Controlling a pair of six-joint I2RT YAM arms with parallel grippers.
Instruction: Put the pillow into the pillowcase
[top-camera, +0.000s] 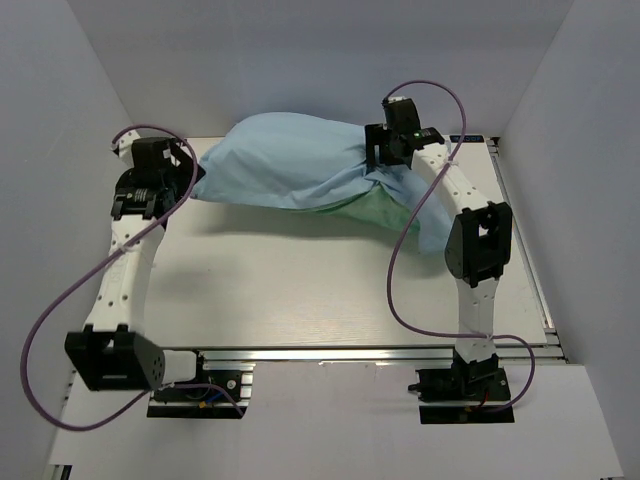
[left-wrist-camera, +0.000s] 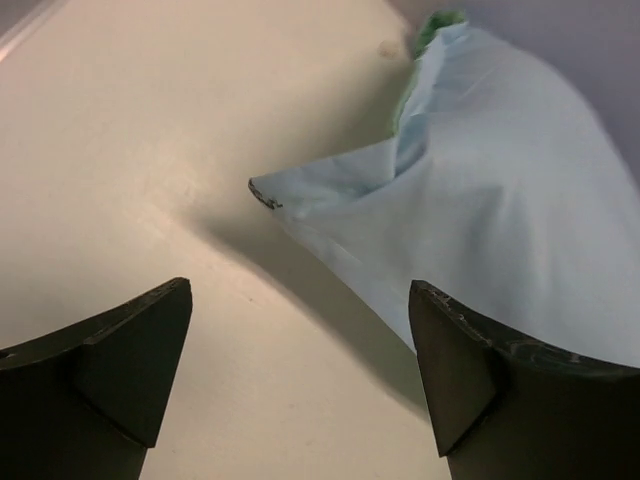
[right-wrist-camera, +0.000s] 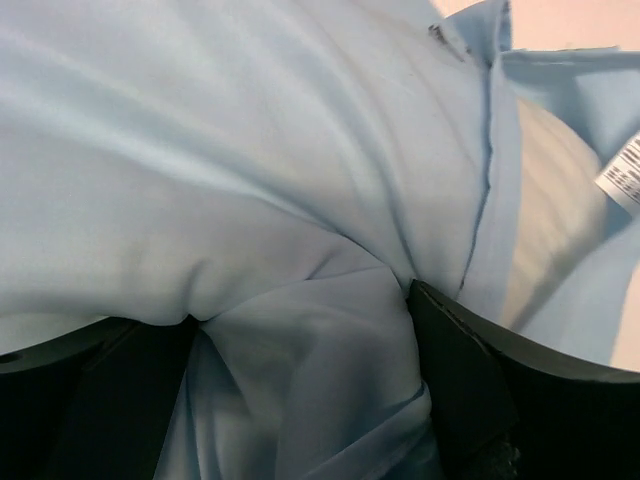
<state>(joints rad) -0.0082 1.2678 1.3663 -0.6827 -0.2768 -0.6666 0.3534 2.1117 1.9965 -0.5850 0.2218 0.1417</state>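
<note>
Left jaws: spread wide and holding nothing, poised over bare table (left-wrist-camera: 140, 140). The left wrist view shows a pointed corner of the pillowcase (left-wrist-camera: 500, 220) lying just ahead of the tips. Right jaws: likewise spread wide, standing astride a bunched fold of the plain blue cloth, which fills the gap between them; no pinch is visible. Only the right wrist view shows a stitched hem and a white barcode label (right-wrist-camera: 622, 172) at its right edge. Only the overhead view shows the whole: the pillowcase lies plump across the far half of the table, with the left arm (top-camera: 125, 270) at its left end and the right arm (top-camera: 470, 240) over its right end. A sea-green strip (top-camera: 372, 212) shows beneath. The pillow is partly hidden by cloth.
</note>
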